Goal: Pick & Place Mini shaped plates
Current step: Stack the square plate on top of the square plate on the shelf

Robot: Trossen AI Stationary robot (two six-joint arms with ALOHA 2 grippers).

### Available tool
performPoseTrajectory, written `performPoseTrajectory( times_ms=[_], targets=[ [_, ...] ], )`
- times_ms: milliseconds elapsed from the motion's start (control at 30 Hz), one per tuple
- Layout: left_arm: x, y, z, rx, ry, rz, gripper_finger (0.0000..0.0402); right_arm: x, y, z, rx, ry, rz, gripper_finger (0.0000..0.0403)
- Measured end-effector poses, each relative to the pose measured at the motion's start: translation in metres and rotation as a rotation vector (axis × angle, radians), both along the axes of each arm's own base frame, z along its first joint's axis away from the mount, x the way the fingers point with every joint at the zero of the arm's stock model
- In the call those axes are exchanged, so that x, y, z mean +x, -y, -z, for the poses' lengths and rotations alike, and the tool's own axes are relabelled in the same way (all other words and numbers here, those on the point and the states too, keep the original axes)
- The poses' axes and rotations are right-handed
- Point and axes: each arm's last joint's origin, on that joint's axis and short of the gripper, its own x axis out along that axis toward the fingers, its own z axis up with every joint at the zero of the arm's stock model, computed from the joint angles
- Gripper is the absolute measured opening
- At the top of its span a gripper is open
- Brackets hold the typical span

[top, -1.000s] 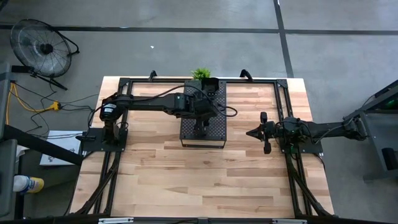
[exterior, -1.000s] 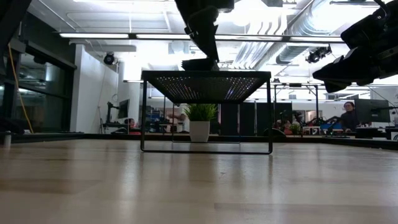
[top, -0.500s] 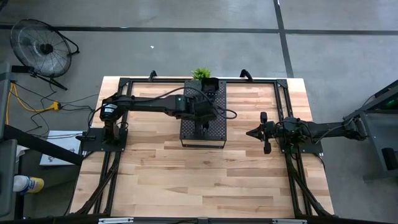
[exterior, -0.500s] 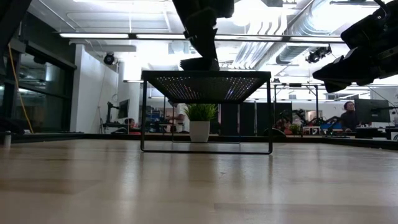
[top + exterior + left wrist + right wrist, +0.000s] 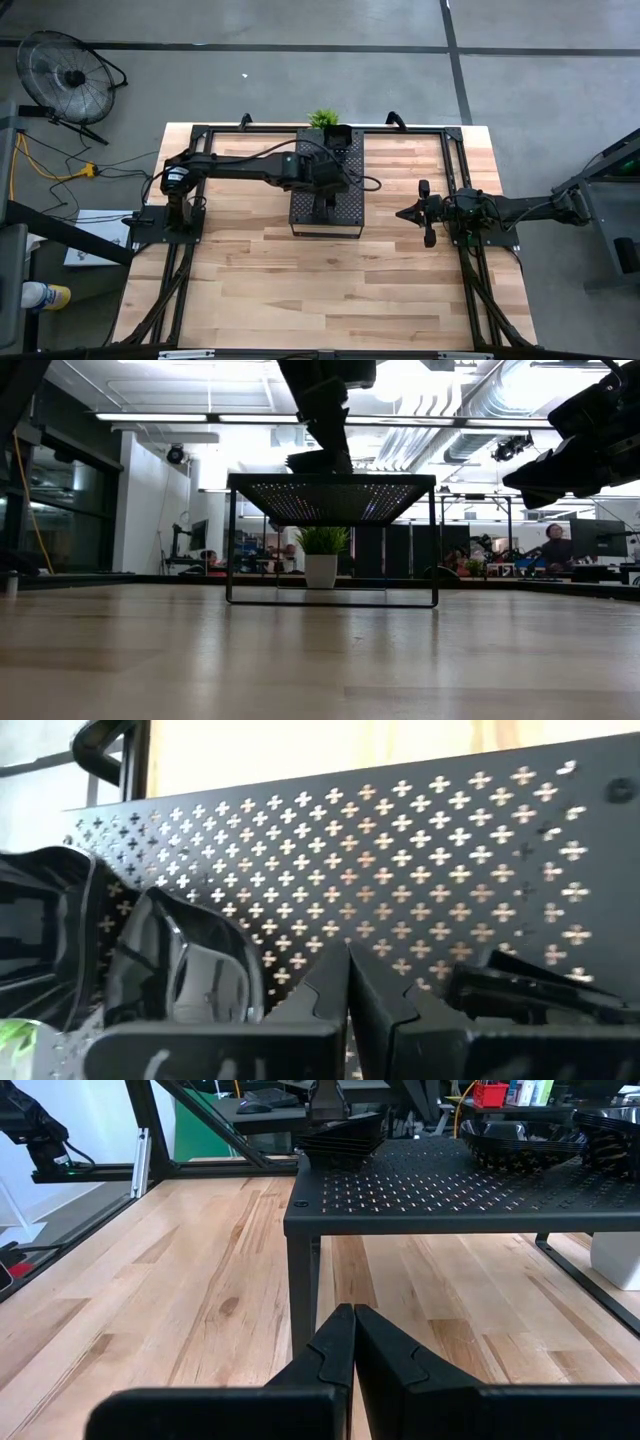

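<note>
Wood table (image 5: 330,290): pale butcher-block top w/ black frame rails along edges; both arms mounted on it.
Tray (image 5: 345,212): dark perforated rect. shelf on thin legs, centre-rear of table; low view shows it raised off the wood, light coming through the holes.
L arm: reaches from L side across to tray, ends over tray's middle.
R arm: parked R of tray, pointing toward it, well apart from tray.
L gripper (image 5: 349,982): above tray surface, fingers pressed together, nothing between them; a stack of plates just beside it.
R gripper (image 5: 354,1342): low over the wood, facing tray's corner leg; fingers pressed together, holding nothing.
Mini shaped plates (image 5: 185,965): glossy black, all on tray top. L wrist view: rounded one next to fingers, more at frame edge. R wrist view: one stack of squarish ones (image 5: 340,1135) at the tray end toward the L arm, wavy-rimmed ones (image 5: 520,1140) at the other end. Count: can't tell.
Plant (image 5: 321,555): small green, white pot, behind tray at table's rear edge.
Bkgd: floor fan (image 5: 62,78) on floor off table's L rear; person (image 5: 552,548) seated far back in room.
</note>
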Motion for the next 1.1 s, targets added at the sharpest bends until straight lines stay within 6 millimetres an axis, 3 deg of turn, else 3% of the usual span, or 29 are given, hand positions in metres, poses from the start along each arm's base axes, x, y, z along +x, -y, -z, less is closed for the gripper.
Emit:
performPoseTrajectory(
  times_ms=[167,333,567,700,967,1100],
  targets=[
    [-0.002,-0.005,-0.005,0.017,-0.011,0.010,0.0000,0.000,0.000,0.000,0.000,0.000,0.000,0.0005],
    [-0.009,-0.005,-0.028,0.047,-0.044,0.045,0.0000,0.000,0.000,0.000,0.000,0.000,0.000,0.0005],
    [-0.025,-0.003,-0.038,0.003,-0.216,0.297,0.0008,0.000,0.000,0.000,0.000,0.000,0.000,0.0005],
    [-0.030,-0.004,-0.036,-0.013,-0.273,0.368,0.0044,0.000,0.000,0.000,0.000,0.000,0.000,0.0005],
    [-0.030,-0.005,-0.036,0.022,-0.292,0.429,0.0162,0.000,0.000,0.000,0.000,0.000,0.000,0.0005],
    [-0.029,-0.008,-0.036,0.033,-0.293,0.476,0.0189,0.000,0.000,0.000,0.000,0.000,0.001,0.0005]
  ],
)
